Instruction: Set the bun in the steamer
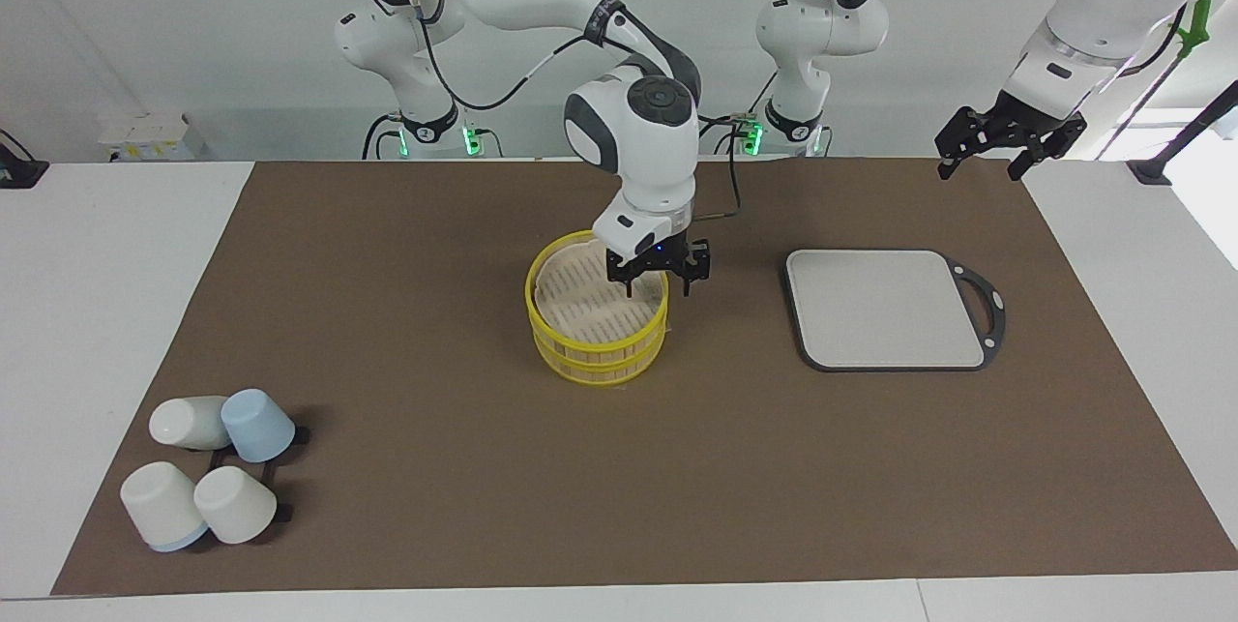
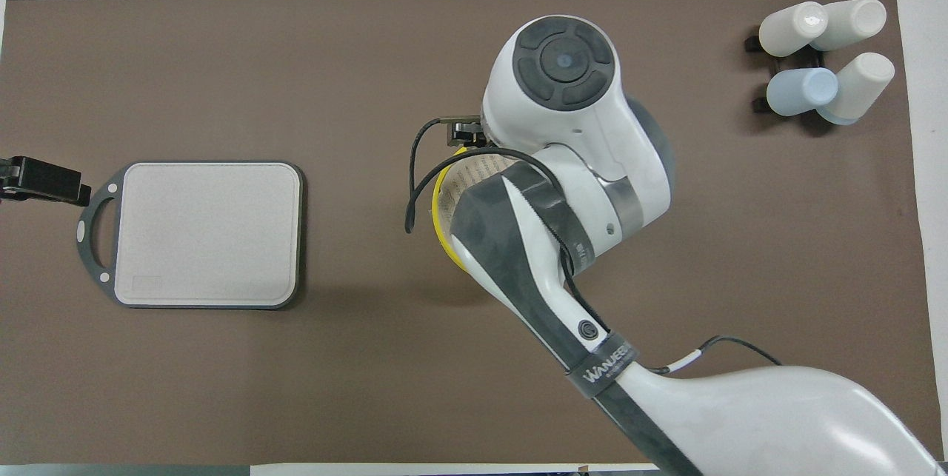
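Note:
The steamer [image 1: 598, 332] is a round bamboo basket with yellow rims, standing open at the middle of the brown mat; no lid shows. My right gripper [image 1: 659, 285] hangs open above the steamer, with nothing visible between its fingers. The bun does not show in either view. In the overhead view my right arm covers most of the steamer [image 2: 443, 218], leaving only an arc of yellow rim and some slatted floor. My left gripper [image 1: 1006, 150] waits open, raised over the middle of the mat's edge at its own end.
A grey square board with a black handle [image 1: 885, 308] lies beside the steamer toward the left arm's end, also seen in the overhead view [image 2: 207, 233]. Several white and blue cups [image 1: 208, 472] lie tipped on a black rack at the right arm's end, farther from the robots.

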You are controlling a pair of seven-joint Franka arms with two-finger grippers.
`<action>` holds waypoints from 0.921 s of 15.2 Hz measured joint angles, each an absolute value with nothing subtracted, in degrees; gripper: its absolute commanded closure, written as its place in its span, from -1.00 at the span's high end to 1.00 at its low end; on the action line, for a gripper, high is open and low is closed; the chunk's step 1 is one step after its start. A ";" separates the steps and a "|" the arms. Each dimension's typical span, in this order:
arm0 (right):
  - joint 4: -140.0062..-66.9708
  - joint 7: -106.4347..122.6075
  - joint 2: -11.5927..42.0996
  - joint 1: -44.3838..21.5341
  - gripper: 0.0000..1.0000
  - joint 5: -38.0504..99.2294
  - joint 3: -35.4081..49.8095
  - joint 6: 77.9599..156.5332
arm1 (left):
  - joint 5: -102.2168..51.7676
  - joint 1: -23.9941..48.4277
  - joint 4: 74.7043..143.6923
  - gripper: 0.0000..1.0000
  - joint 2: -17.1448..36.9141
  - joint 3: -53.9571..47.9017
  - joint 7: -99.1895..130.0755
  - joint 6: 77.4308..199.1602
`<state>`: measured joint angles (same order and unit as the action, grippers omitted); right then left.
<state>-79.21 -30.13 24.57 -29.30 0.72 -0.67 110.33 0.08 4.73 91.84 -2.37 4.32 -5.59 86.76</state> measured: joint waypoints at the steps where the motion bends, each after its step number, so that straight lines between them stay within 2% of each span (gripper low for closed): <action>1: -79.21 -27.78 23.96 -28.11 0.97 0.72 -0.67 109.44 | 0.08 4.73 91.84 1.00 -2.37 4.32 -5.59 86.76; 8: -79.17 -14.62 20.57 -21.43 1.00 0.68 -0.77 103.84 | 0.08 4.73 91.84 1.00 -2.37 4.31 -5.59 86.76; 14: -79.44 -7.51 13.48 -15.90 1.00 0.67 -0.78 94.06 | 0.08 4.73 91.84 1.00 -2.37 4.31 -5.59 86.77</action>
